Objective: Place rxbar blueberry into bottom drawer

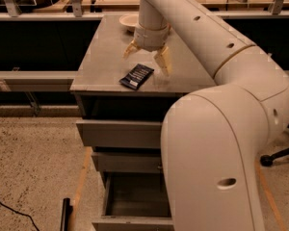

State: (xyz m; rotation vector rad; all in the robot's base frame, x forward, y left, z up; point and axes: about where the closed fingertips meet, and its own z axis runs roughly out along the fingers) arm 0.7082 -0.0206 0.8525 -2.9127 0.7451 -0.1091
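The rxbar blueberry (137, 76), a flat dark navy bar with white lettering, lies on the grey cabinet top (103, 57) near its front edge. My gripper (147, 57) hangs open just above and behind the bar, its two tan fingers (163, 60) spread apart, empty. The bottom drawer (135, 201) is pulled out at the foot of the cabinet, its dark inside showing, partly hidden by my arm.
A cream bowl (129, 21) sits at the back of the cabinet top behind the gripper. Two shallower grey drawers (118, 134) are above the bottom one. My large white arm (216, 143) fills the right side. A black cable lies on the speckled floor (29, 167).
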